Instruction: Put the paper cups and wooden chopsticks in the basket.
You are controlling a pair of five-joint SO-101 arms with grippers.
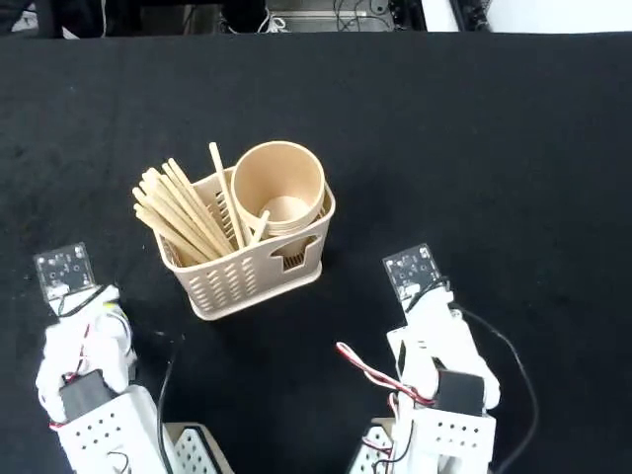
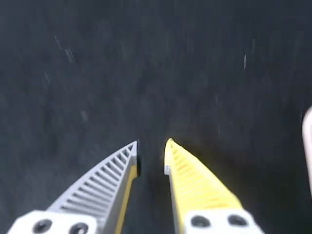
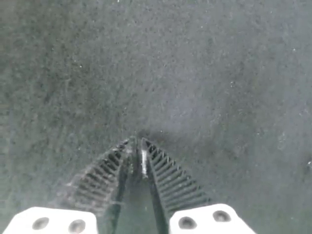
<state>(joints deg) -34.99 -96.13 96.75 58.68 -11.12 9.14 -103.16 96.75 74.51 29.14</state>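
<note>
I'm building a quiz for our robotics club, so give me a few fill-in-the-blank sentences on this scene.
1. The chopsticks and paper cups sit inside the ____.
2. The basket stands on a ____ table.
3. The right gripper, low over the table, holds ____.
Missing words: basket; black; nothing.

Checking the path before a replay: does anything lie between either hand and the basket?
Nothing visible does: bare black cloth separates the basket from the left hand and right hand; cups and chopsticks already sit inside.
</note>
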